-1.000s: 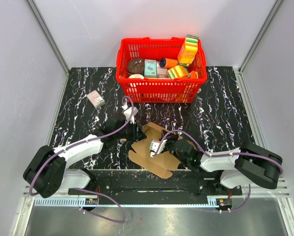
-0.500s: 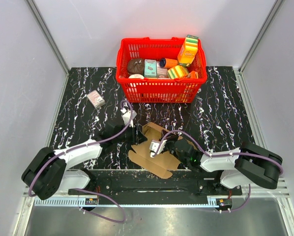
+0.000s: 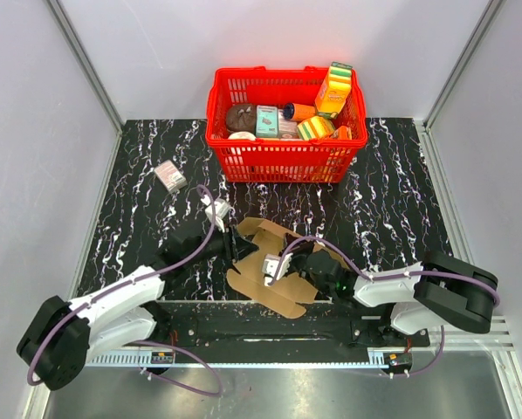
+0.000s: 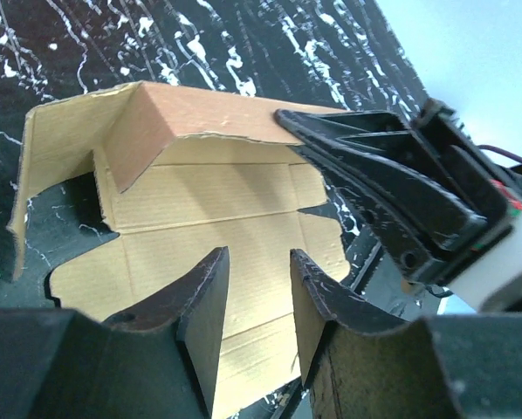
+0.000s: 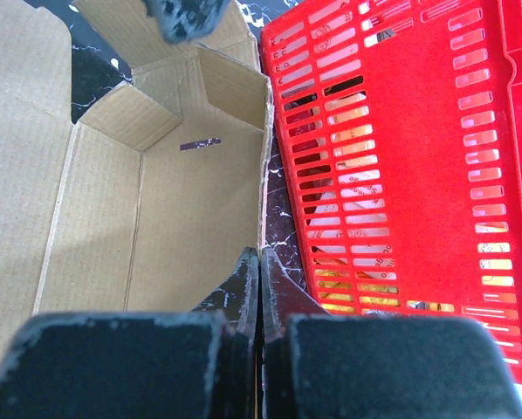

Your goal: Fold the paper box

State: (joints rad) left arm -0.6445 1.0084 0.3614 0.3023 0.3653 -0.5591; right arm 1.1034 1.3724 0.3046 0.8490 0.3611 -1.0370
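Right gripper (image 5: 259,262): fingers pressed together. The edge of a raised cardboard wall runs straight into the seam between them, so the grip is a pinch on that wall. From the left wrist camera, the same black fingers meet the top edge of the raised flap.

Left gripper (image 4: 257,257): fingers spread, with a clear gap between them. They hover over the flat middle panel of the cardboard and pinch nothing.

Paper box (image 5: 156,227): brown, unprinted and only partly formed. The base panel lies flat on the table (image 3: 392,192). One long wall and two short corner flaps stand up at the side where the right gripper holds. The remaining flaps lie spread out flat. The box sits at the near edge of the table, between the two arms.

Red basket (image 3: 278,161): just beyond the box, at the far side, holding printed packages (image 3: 335,87).

Small pinkish box (image 3: 169,176): on the table, left of the basket, well apart from the cardboard.
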